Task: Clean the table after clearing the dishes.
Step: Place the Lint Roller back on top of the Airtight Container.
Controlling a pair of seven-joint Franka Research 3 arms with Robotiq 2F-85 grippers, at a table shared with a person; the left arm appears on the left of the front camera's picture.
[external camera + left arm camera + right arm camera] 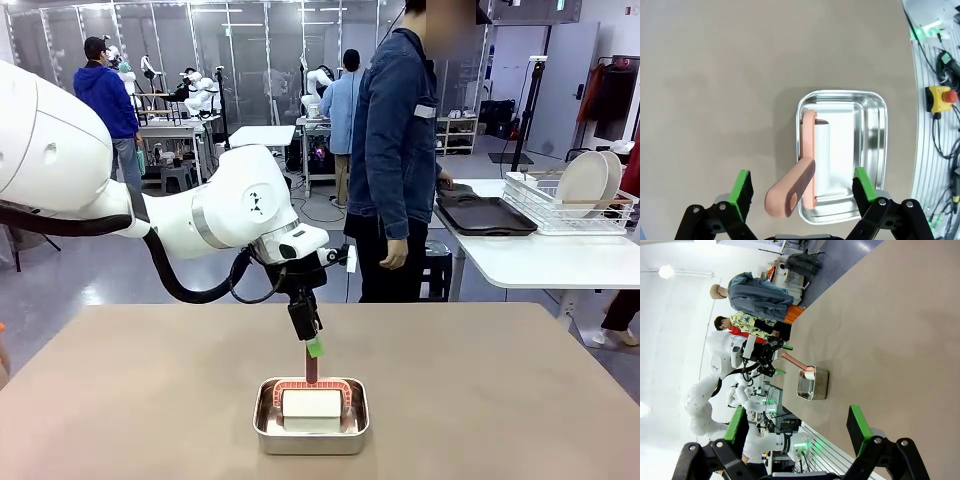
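The tan table [150,400] carries a steel pan [265,425] near its front edge, with a cleaning roller [311,403] lying in it. The roller has a white roll and a pink frame, and its pink handle [790,192] sticks up out of the pan. My left gripper [312,340] hangs just above that handle. In the left wrist view the left gripper [802,187] is open, its green pads wide on either side of the handle and not touching it. My right gripper [797,422] is open and holds nothing above bare table [900,315]. The dishes, white plates [585,180], stand in a rack on the side table.
A person in a denim jacket [395,150] stands at the far edge, turned toward the white side table [530,260], with a hand by the dark trays [485,215]. A yellow emergency-stop box [940,97] and cables lie past my side of the table.
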